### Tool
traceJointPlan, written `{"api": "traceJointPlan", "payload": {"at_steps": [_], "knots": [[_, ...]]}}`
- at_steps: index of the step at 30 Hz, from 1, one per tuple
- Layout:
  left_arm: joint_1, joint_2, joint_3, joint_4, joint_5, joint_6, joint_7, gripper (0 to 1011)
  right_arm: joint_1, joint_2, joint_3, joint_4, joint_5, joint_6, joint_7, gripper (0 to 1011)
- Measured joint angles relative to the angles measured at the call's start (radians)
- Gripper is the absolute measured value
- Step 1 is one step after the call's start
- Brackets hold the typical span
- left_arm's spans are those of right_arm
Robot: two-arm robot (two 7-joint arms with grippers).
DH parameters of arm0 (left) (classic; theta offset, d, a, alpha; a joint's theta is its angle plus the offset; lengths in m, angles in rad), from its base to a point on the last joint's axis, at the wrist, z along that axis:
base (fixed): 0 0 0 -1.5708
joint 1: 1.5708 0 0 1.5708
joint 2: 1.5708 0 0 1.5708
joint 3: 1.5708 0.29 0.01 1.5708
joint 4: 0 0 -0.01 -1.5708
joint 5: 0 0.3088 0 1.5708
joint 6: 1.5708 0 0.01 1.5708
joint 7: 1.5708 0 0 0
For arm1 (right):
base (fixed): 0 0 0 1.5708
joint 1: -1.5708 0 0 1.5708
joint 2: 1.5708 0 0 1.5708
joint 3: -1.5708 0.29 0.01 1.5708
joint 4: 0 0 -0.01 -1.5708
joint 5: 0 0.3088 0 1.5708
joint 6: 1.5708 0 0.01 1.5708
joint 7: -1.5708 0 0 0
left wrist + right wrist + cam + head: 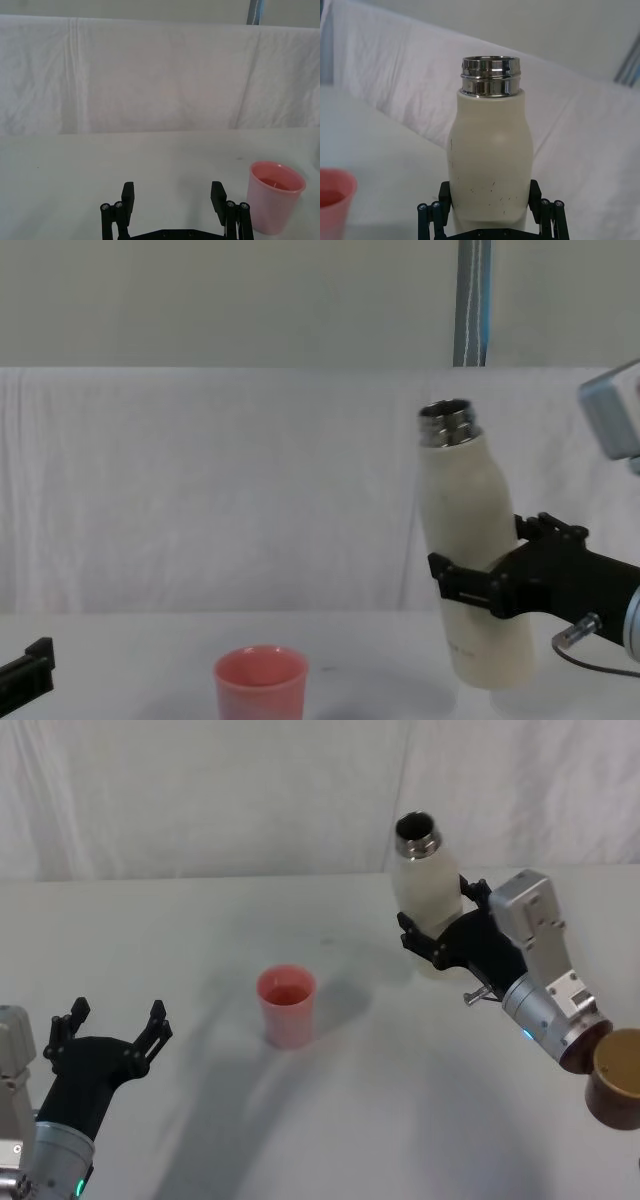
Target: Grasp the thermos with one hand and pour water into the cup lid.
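Chest view shows the right tool (470, 590) clamped around the lower body of the thermos (470, 540), its two black fingers one on each side of the cream wall. The thermos is tipped slightly toward the robot's left, its open steel neck uppermost. Its base looks to be just above the white surface (200, 940), though contact there is hard to judge.

The cup lid (287, 1005) stands upright on the surface, well apart from the thermos and to its left, near the middle of the head view. Something reddish lies inside it; how full it is cannot be told.

The step in hand appears to be moving the thermos away from the cup lid and straightening it upright. To do it well, the neck should probably be kept clear of the pink rim, and the thermos straightened slowly so its base lands flat. Because the grip sits low on a tall bottle, a quick tilt could let it slip between the fingers.

The left tool (172, 197) is idle low at the robot's left, fingers spread wide and holding nothing, with the cup lid near it but untouched.
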Motion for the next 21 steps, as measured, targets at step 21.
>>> {"api": "traceJointPlan", "payload": {"at_steps": [21], "knots": [[0.0, 0.0, 0.0, 0.0, 0.0, 0.0, 0.0, 1001, -0.067, -0.043, 0.06, -0.032, 0.207, 0.075, 0.016, 948]]}}
